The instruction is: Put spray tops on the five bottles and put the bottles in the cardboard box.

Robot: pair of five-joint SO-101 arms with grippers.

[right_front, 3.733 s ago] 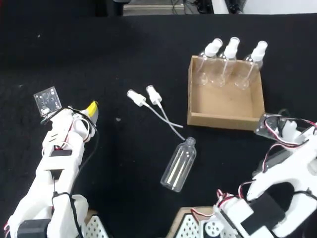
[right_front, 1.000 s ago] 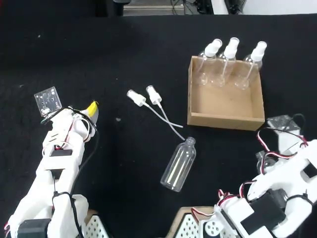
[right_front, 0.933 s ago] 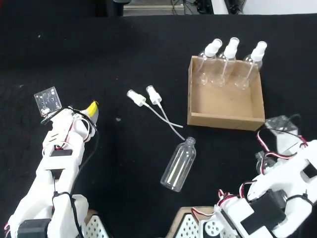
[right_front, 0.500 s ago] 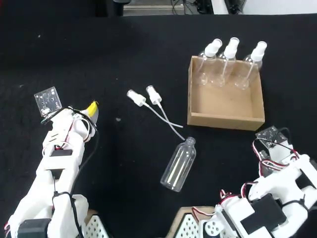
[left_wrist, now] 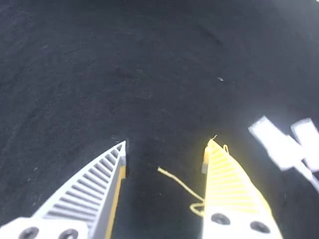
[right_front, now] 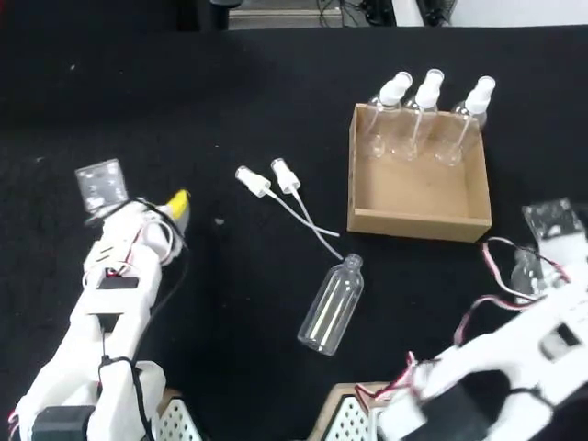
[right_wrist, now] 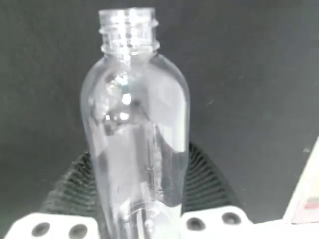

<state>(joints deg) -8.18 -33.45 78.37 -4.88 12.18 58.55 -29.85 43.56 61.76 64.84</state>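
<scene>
Three clear bottles [right_front: 425,115] with white spray tops stand along the far wall of the cardboard box [right_front: 418,223]. An uncapped clear bottle [right_front: 333,303] lies on the black table in front of the box. Two loose spray tops [right_front: 254,182] [right_front: 286,173] with long tubes lie to the left of the box, also seen as white spray tops [left_wrist: 277,147]. My right gripper [right_wrist: 139,174] is shut on another uncapped bottle [right_wrist: 134,114] [right_front: 526,273], right of the box's near corner. My left gripper [left_wrist: 167,149] [right_front: 173,213] is open, low over bare table left of the tops.
The table is covered in black cloth. Each arm carries a square camera circuit board at its wrist. White perforated arm bases [right_front: 354,418] sit at the near edge. Open table lies between the left gripper and the spray tops.
The right arm has turned at the wrist, with the bottle in its gripper. The left arm has shifted slightly toward the spray tops.
</scene>
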